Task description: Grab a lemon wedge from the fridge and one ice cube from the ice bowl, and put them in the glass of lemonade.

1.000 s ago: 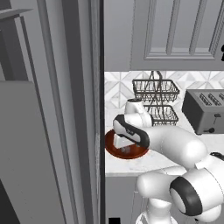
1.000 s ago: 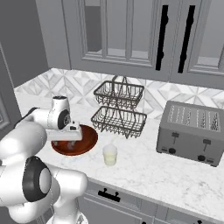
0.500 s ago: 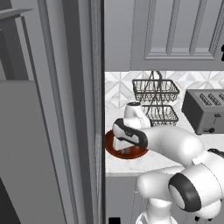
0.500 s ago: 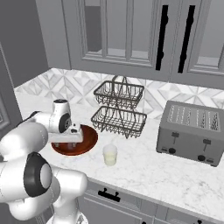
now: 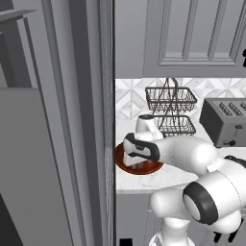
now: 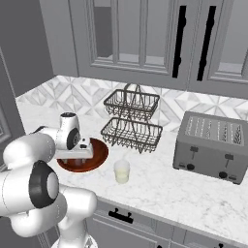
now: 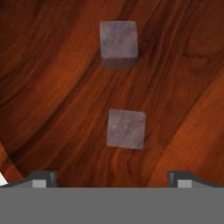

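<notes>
Hovering over bowl [image 7: 52, 87], gripper [image 7: 109, 177] spread wide, empty. Near cube [image 7: 126, 128] looks small, hard, likely slippery; pinch opposite flat faces, centred.

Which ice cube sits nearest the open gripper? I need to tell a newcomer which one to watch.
Find the reddish-brown ice bowl on the marble counter, left of the wire basket. Two pale grey cubes lie in it; the nearer cube lies just ahead of the gripper, and the farther cube lies beyond.

Reddish-brown wood-grained ice bowl [image 7: 52, 87] holds two pale grey-mauve ice cubes [image 7: 126, 128].
</notes>
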